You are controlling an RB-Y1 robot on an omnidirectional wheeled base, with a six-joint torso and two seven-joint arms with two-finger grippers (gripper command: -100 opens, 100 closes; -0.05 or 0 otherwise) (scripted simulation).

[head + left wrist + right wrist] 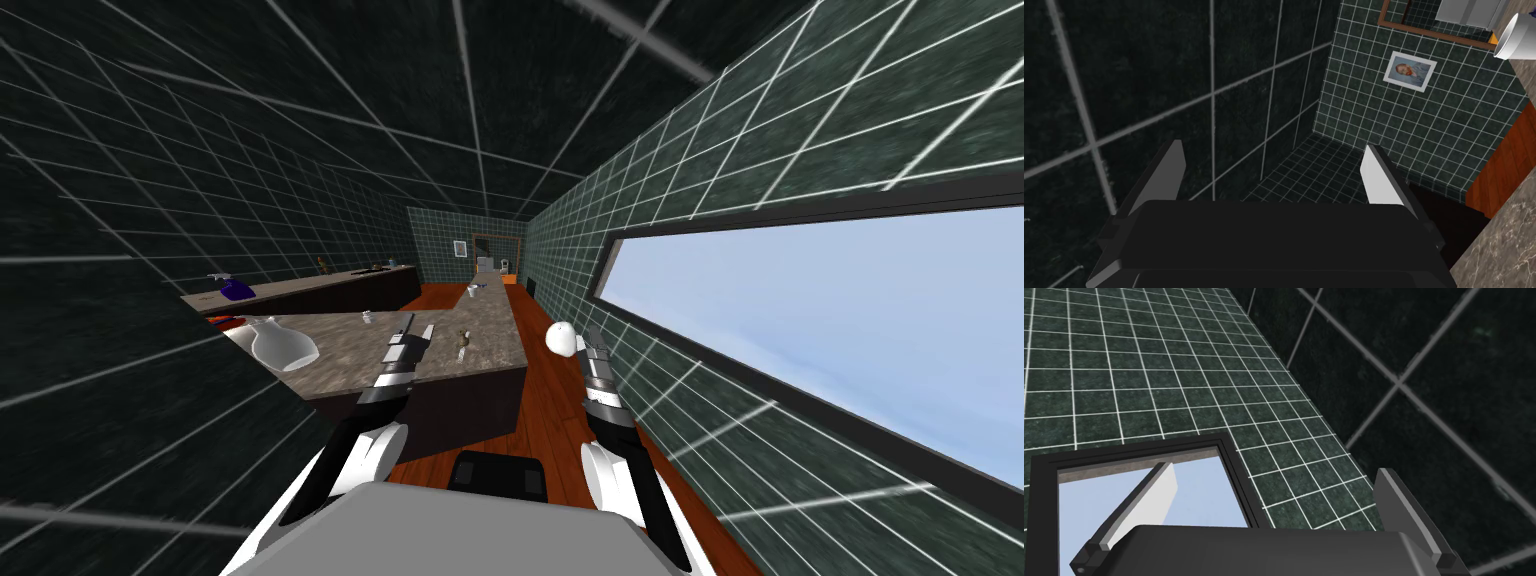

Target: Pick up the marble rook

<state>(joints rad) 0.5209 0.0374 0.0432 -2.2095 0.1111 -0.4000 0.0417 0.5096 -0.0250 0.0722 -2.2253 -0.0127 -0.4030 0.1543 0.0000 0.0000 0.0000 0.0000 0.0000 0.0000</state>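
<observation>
The small rook (461,345) stands on the grey-brown marbled table (345,350), near its front edge. The left jaws hover over the table, released, with the rook close by at their 3 o'clock. A white flask (283,343) sits at their 9 o'clock. The right jaws, also released, hang over the red-brown floor (545,400) at the rook's 3 o'clock.

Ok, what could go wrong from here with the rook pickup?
The left gripper hovers open near the small rook on the stone counter, yet its wrist camera faces the tiled wall, so alignment is unchecked. The thin fingers could tip the rook over. The white flask sits on that arm's other side and might get swept.
</observation>
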